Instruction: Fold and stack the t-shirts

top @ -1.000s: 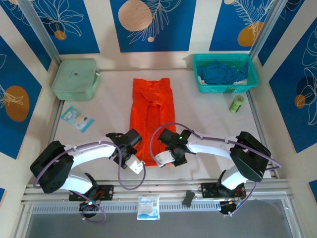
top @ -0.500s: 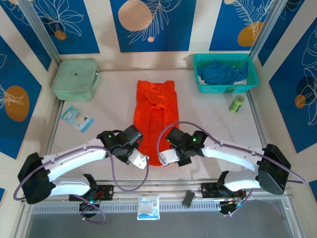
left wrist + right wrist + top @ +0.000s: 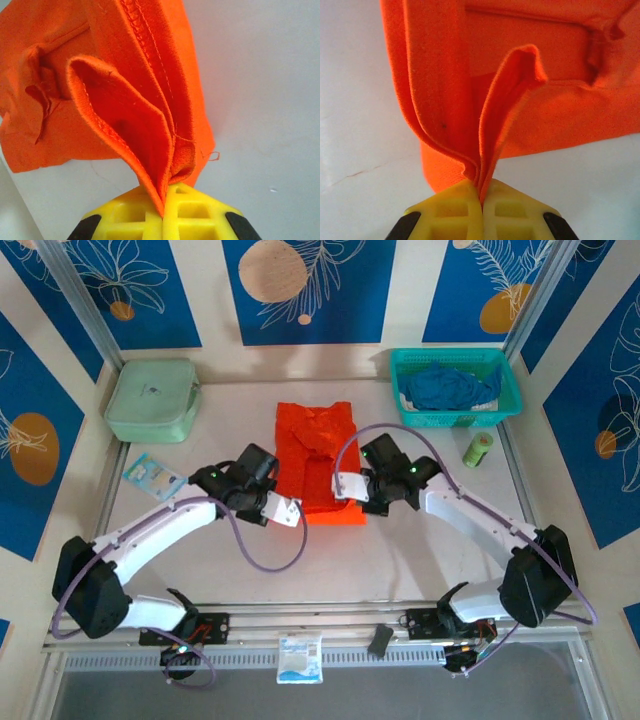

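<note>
Step in hand: I'm mid-fold on the orange t-shirt (image 3: pixel 315 455), lifting its near end to lay it over the far half.
Left pincer (image 3: pixel 292 512): closed tight on the shirt's near left corner; the wrist view shows layered cloth and a stitched hem pinched between the yellow tips (image 3: pixel 164 212).
Right pincer (image 3: pixel 343 487): likewise clamped shut on the near right corner, with a pleat of orange cloth rising from its tips (image 3: pixel 481 200).
Where the shirt is: it spreads on the desk (image 3: pixel 420 540) beyond both pincers, and its near edge hangs between them.
Dark blue t-shirt (image 3: pixel 445 385): bundled in the teal basket (image 3: pixel 455 420), well beyond the right pincer and off to its right; not yet handled.
Change from a second ago: the shirt then lay long, with its near end by the arm bases. Both arms have since reached forward carrying that end, so the cloth now looks much shorter. Both grips have stayed closed.
Next move, as I judge it: carry both corners further out together, keep them level, lower the hem onto the far end, then release.
Risk: uneven travel would skew the fold.
</note>
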Motion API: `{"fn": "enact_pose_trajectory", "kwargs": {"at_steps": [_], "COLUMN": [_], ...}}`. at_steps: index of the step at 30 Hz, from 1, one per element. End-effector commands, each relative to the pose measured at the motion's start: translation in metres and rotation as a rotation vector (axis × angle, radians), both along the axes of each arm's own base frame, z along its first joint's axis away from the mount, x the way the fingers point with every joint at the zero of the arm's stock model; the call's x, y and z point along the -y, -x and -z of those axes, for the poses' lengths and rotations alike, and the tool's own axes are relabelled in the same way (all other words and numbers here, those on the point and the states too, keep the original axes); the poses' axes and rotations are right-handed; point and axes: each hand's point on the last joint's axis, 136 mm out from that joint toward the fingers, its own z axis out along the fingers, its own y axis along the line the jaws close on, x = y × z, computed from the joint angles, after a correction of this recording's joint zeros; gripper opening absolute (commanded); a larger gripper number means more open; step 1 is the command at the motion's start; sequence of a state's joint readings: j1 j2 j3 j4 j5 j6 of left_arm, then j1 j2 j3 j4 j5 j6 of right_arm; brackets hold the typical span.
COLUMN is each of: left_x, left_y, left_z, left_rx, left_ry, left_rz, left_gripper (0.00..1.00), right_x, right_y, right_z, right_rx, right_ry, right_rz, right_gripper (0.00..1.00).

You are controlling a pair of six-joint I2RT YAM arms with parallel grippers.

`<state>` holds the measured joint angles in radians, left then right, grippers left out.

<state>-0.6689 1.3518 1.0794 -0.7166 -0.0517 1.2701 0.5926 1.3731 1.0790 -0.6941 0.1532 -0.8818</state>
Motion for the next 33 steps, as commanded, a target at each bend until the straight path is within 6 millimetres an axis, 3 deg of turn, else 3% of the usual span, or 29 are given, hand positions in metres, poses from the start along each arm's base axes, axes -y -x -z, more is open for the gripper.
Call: {"fn": "enact_pose_trajectory", "kwargs": {"at_steps": [1,8,15,22,29,31,33], "left_x": [0.008,0.004,0.005,0.008,0.002,0.001,0.002], "left_y": [-0.023,-0.077,-0.111,-0.133,-0.146,-0.152,-0.161], "left_z": [-0.007,0.007,0.024,0.037,0.06,0.066,0.068], "left_rx": [0.018,0.071,0.094,0.129,0.113,0.125,0.149], "left_ry": [0.056,0.094,0.1,0.102,0.061,0.052,0.06], "left_rz": [0.01,-0.066,-0.096,-0.1,-0.122,-0.134,-0.152], "left_gripper": [0.0,0.0,0.0,0.0,0.0,0.09,0.28], "right_x": [-0.007,-0.005,-0.003,0.005,0.01,0.012,0.015], "right_y": [-0.021,-0.071,-0.109,-0.141,-0.158,-0.165,-0.172], "right_z": [-0.006,-0.001,0.018,0.035,0.057,0.062,0.065], "right_rx": [-0.009,-0.013,-0.002,0.027,0.012,0.013,0.008], "right_ry": [-0.06,-0.075,-0.062,-0.041,-0.037,-0.048,-0.063], "right_rz": [0.016,0.101,0.176,0.259,0.328,0.363,0.418], "right_gripper": [0.0,0.0,0.0,0.0,0.0,0.04,0.07]}}
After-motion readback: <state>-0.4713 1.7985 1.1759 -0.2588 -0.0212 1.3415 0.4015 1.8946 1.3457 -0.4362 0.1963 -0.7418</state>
